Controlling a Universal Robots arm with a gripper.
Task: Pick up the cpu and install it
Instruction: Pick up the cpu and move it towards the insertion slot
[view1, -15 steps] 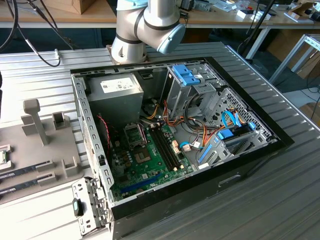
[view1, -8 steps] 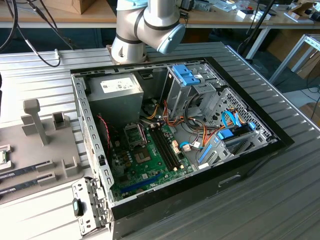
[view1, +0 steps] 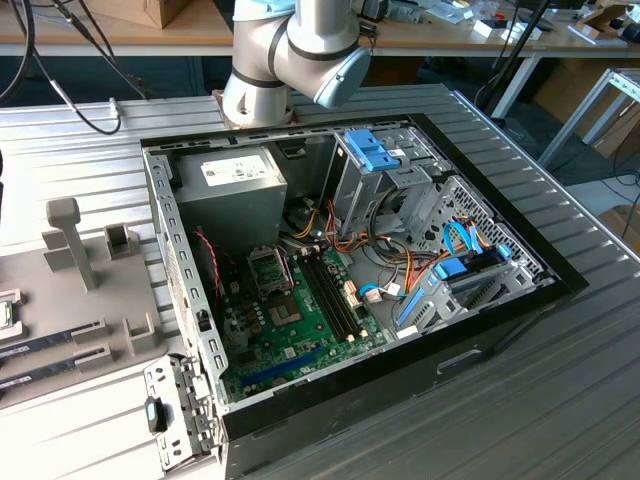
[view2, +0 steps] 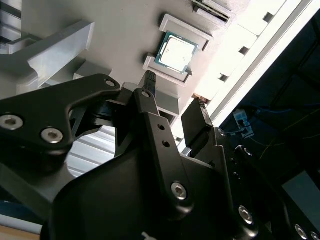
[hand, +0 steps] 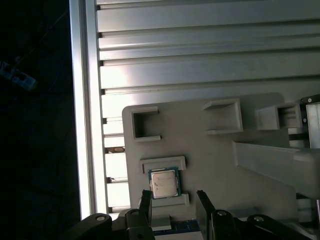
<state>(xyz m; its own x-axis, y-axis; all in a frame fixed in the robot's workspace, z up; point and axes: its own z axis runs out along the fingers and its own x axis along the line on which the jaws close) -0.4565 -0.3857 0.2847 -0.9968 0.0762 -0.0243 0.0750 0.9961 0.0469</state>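
The cpu (hand: 163, 183) is a small silver-topped square chip with a green rim. It lies flat in a recess of a grey holder plate (hand: 210, 155) and also appears in the second wrist view (view2: 175, 51). In both wrist views my gripper (hand: 174, 196) (view2: 174, 90) hovers over it, open. The black fingers (view2: 149, 80) are spread wider than the chip and hold nothing. In the exterior view the green motherboard (view1: 290, 335) lies inside the open computer case, with its silver socket frame (view1: 270, 268) near the power supply.
The case (view1: 500, 310) holds a grey power supply (view1: 230, 190), drive cages with blue parts (view1: 380, 155) and loose cables (view1: 330, 235). The grey holder plate (view1: 80, 300) with upright posts sits on the ribbed metal table (view1: 560, 400). The table edge (hand: 80, 100) runs close beside the holder.
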